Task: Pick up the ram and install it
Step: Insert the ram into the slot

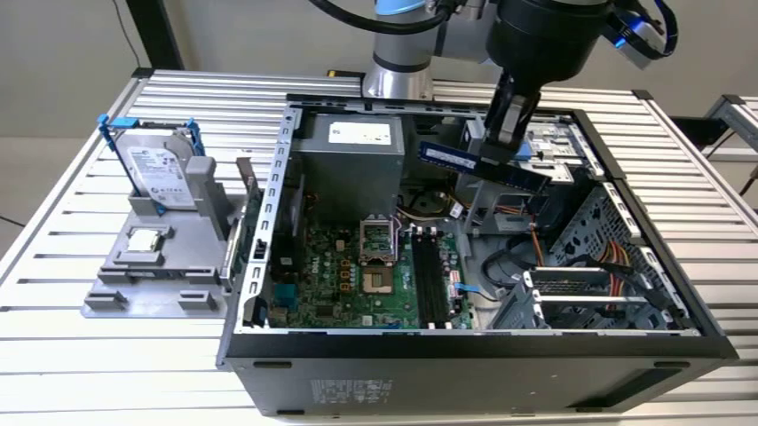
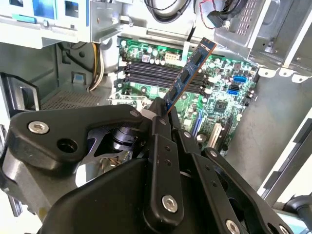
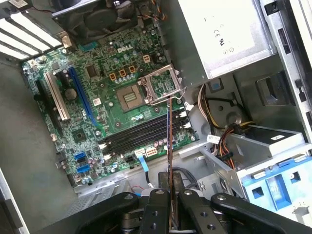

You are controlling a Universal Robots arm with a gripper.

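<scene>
Currently, item: the ram (image 1: 484,164), a blue-green stick with dark chips, hanging above the open computer case (image 1: 284,177) and apart from the motherboard (image 1: 343,284).

Handling, as judged: light, thin and stiff, but fragile at the chips and the contact edge. Best taken by a short end or the bare board edges.

Fingers: the gripper (image 1: 498,142) is closed on the ram near its middle. One end juts free in the second wrist view (image 2: 187,75).

Arm: enters from twelve o'clock in the exterior view, wrist pointed down into the case.

Long black memory slots (image 1: 429,275): about seven o'clock from the ram, well apart.
</scene>
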